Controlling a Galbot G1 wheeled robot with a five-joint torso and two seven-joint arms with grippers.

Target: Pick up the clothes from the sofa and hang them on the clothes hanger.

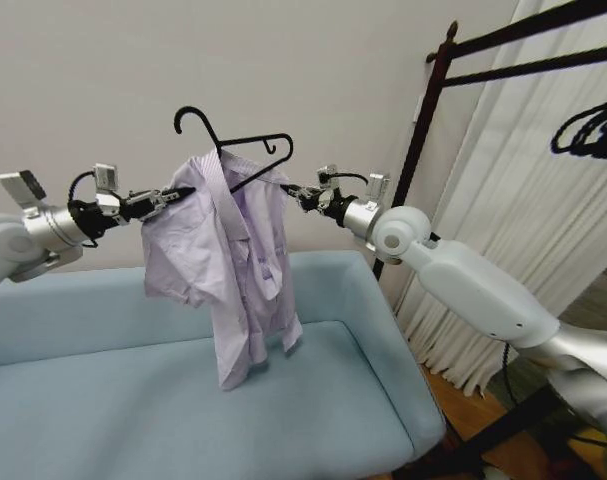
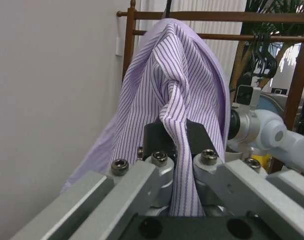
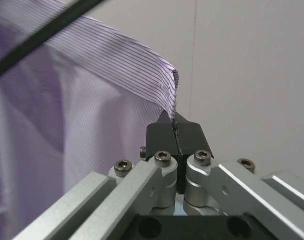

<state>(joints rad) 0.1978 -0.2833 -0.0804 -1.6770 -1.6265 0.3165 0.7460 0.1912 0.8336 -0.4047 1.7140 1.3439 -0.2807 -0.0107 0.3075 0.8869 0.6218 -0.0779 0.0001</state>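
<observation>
Both our arms are up and reach inward toward each other, wrists about level. Our left gripper point(image 1: 186, 191) points in from the left, jaws clamped on a fold of the shirt point(image 1: 238, 270). Our right gripper point(image 1: 289, 189) faces it, jaws pressed together on the shirt's edge, forearm slanting up from the lower right.

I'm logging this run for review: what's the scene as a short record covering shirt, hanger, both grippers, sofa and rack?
shirt: lilac striped, held up between both grippers
hanger: black, tilted, at the shirt's collar
left gripper: shut on the shirt's left side
right gripper: shut on the shirt's right edge
sofa: light blue, beneath the shirt
rack: dark wood, to the robot's right, shirt not yet on it
</observation>
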